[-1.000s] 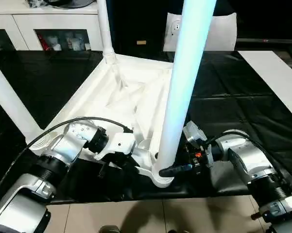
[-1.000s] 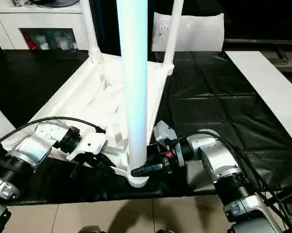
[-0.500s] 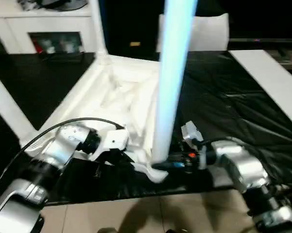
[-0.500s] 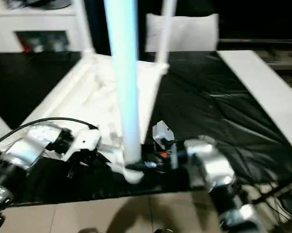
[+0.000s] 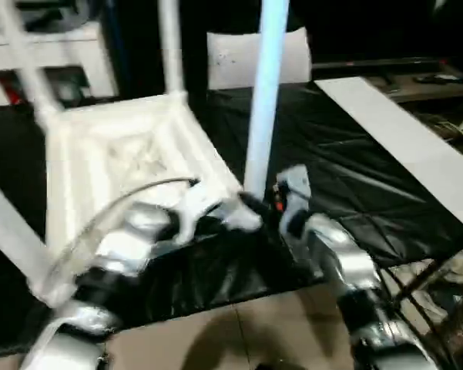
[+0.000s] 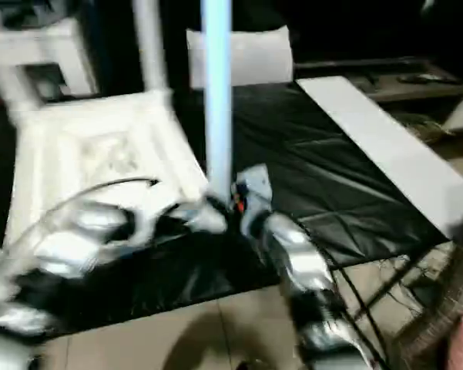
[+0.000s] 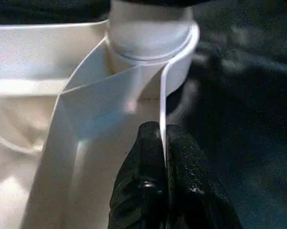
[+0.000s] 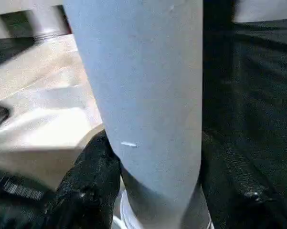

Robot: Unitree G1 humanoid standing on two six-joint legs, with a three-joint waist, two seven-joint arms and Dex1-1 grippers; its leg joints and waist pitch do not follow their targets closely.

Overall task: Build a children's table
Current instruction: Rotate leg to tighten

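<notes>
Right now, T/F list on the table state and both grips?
1. The children's table lies upside down on the black-covered work table. True.
2. The right gripper is open and clear of the leg. False: its fingers clamp the near leg just above the corner socket.
3. The left gripper pinches a thin rib by that socket. True.
4. The near leg lies flat on the cover. False: it stands upright in the socket.
</notes>
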